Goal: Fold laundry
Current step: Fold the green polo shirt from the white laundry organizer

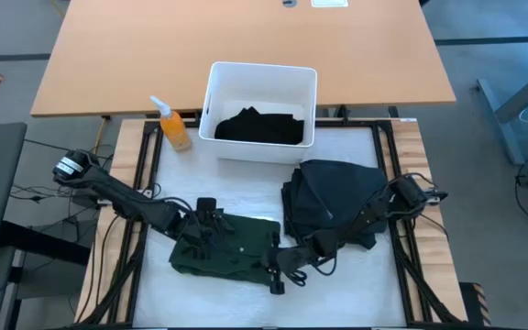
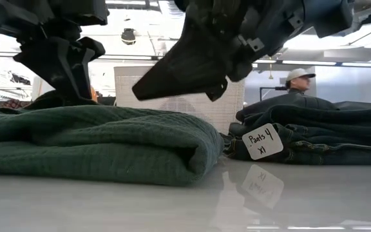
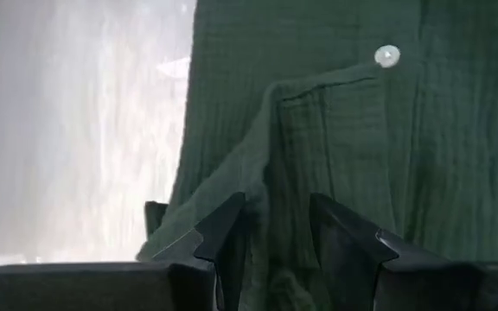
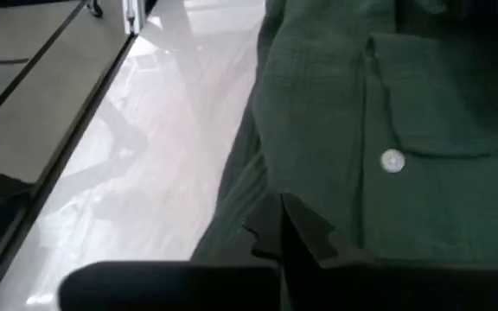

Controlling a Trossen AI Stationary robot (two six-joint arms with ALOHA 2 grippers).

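The laundry at work is a folded dark green shirt [image 1: 227, 249] that lies flat on the white table top near the front edge. A white button [image 3: 387, 56] shows on it. My left gripper [image 3: 279, 216] stands on the shirt's far left part [image 1: 211, 220], with a ridge of cloth between its fingers. My right gripper [image 4: 285, 226] is shut at the shirt's near right corner [image 1: 280, 270]. In the low view its tips [image 2: 137, 96] hang just above the cloth, with a gap under them. My left gripper has its two fingers still part open around a raised fold [image 3: 271, 186] of the green shirt. The fingers slant down onto it from the table's left side and lie along the ridge. The ridge runs on away from the fingers, and the rest of the shirt stays flat on the table.
A pile of dark folded pants [image 1: 333, 197], tagged with a paper label [image 2: 261, 142], lies right of the shirt. Behind stands a white bin [image 1: 218, 87] holding a black garment [image 1: 259, 126], with an orange spray bottle [image 1: 174, 126] to its left. A person [image 2: 299, 80] stands beyond the table.
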